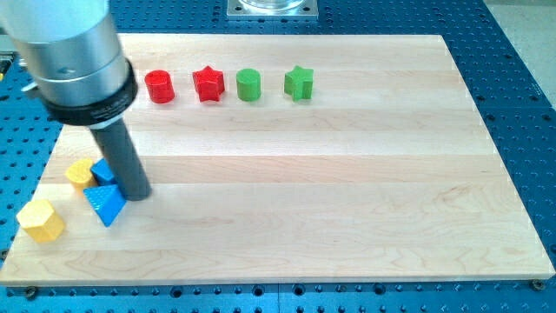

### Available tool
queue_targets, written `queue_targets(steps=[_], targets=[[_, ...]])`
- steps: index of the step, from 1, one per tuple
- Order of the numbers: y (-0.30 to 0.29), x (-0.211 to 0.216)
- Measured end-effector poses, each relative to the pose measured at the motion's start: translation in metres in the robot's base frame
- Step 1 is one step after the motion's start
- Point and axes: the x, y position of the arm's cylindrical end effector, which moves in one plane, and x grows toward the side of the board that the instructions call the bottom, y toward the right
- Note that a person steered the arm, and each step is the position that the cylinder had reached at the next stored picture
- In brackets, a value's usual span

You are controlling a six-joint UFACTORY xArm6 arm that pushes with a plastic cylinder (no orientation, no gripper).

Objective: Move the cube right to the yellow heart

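Note:
A blue cube (101,169) sits at the board's left, partly hidden behind my rod. It touches the right side of a yellow heart (80,174). A blue triangular block (106,205) lies just below the cube. My tip (136,195) rests on the board right of the cube and the blue triangle, close against both.
A yellow pentagon-like block (41,219) lies near the board's lower left corner. Along the view's top stand a red cylinder (159,86), a red star (208,83), a green cylinder (249,84) and a green star (299,82). The wooden board (347,191) ends at blue perforated table.

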Motion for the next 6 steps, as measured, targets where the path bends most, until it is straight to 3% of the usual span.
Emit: queue_targets(steps=[1,3,5,6], targets=[[0.020,-0.031],[-0.020,-0.013],[0.016,-0.038],[-0.030,-0.041]])
